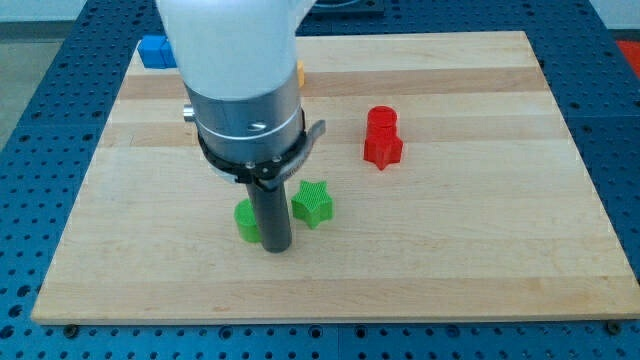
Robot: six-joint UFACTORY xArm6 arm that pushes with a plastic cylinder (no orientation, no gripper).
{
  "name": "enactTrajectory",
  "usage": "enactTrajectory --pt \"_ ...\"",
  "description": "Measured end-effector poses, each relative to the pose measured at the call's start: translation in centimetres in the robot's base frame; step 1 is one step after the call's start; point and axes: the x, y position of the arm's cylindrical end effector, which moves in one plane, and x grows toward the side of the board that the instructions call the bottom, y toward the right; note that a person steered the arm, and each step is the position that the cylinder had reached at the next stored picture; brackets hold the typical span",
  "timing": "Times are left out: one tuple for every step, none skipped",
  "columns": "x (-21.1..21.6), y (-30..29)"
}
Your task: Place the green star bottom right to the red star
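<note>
Green star is lying low on the wooden board, a little left of the middle, and I am starting from the biggest things. The board is filling most of the view and is resting on a blue perforated table; no writing or brand is showing on either. The arm's white and grey body is hanging over the board's upper left part, and the dark rod is coming down from it. My tip is standing just left of the green star, very close to it, with another green block partly hiding behind the rod on its left; that block looks like a cylinder. The rod has no jaws and is holding nothing. The red star is sitting up and to the right of the green star, well apart, with a red block touching its top side. A blue block is sitting at the top left edge, and an orange block is peeking beside the arm. Bare board is lying below and right of the red star.
</note>
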Motion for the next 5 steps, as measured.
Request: enactTrajectory --pt "-1.8 2.8" --pt "-3.0 6.5" --pt "-2.4 5.1" --pt "-2.6 1.7" --pt "-4.2 1.1"
